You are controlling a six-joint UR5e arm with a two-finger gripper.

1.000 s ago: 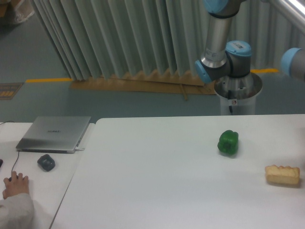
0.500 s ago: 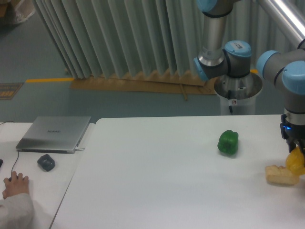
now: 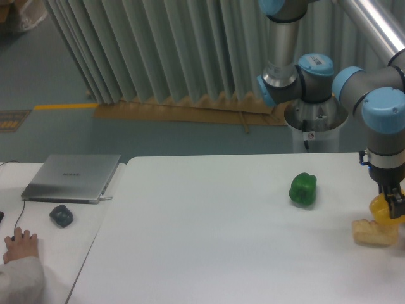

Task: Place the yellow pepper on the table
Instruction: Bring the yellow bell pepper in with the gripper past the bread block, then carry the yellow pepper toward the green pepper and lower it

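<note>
Overhead, pincer [image 3: 391,206] clasping yellow pepper [image 3: 381,209]

yellow pepper [image 3: 380,208] — glossy yellow | green pepper [image 3: 303,189] — green | table [image 3: 209,234] — plain white

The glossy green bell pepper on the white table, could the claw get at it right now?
Probably not yet: the claw is shut on the glossy yellow bell pepper, so it is occupied. The green bell pepper itself sits in the open with nothing touching it.
</note>
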